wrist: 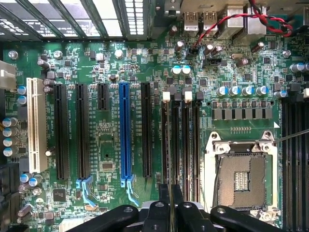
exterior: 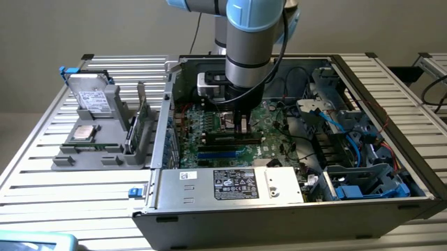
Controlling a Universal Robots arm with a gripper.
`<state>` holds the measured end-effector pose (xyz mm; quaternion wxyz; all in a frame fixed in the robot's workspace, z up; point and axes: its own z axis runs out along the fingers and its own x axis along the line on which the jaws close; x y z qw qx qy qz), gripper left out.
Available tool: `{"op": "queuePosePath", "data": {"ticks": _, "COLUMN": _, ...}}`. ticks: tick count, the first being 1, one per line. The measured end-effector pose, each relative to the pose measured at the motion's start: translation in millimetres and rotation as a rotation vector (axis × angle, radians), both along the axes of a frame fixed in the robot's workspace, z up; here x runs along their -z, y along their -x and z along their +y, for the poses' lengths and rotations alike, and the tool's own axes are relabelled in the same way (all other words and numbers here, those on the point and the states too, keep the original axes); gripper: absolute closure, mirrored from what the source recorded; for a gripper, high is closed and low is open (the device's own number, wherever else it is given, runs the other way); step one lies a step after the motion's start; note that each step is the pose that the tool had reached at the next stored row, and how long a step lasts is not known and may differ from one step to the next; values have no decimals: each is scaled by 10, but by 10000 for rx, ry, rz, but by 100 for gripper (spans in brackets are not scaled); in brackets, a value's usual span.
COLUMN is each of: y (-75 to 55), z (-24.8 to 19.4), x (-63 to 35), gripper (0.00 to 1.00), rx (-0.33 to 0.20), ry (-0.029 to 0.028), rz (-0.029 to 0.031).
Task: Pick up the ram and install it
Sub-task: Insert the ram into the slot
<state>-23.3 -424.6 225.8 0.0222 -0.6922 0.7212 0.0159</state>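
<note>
Grey parts tray (exterior: 66, 161), at the exterior view's left on a slatted aluminium table (exterior: 42, 183), carrying one silver hard drive (exterior: 92, 97), one processor chip (exterior: 84, 133), one upright green expansion card (exterior: 143, 123) and one ram (exterior: 91, 148). The ram is a long, thin, dark green strip with paler patches, lying along the tray's near side just in front of the chip. One open computer case (exterior: 279, 219) stands just beside the tray. One robot arm (exterior: 244, 47) reaches into it. Its single gripper (exterior: 241, 129) hangs low over the motherboard (wrist: 106, 145), above four narrow memory slots (wrist: 186, 145) beside one open CPU socket (wrist: 241, 179), well apart from the ram on the tray. The fingers (wrist: 164, 198) are drawn almost together with a slit between them, and another ram is held on edge in their grasp. Expansion slots in the wrist view: one white, one blue, four black.
</note>
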Motion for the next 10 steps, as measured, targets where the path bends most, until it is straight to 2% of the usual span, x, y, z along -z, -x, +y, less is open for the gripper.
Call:
{"op": "queuePosePath", "data": {"ticks": 3, "y": 0, "z": 0, "x": 0, "gripper": 86, "rx": 5, "ry": -2, "rz": 31}}
{"op": "queuePosePath", "data": {"ticks": 10, "y": 0, "z": 0, "x": 0, "gripper": 86, "rx": 6, "ry": 0, "rz": 38}}
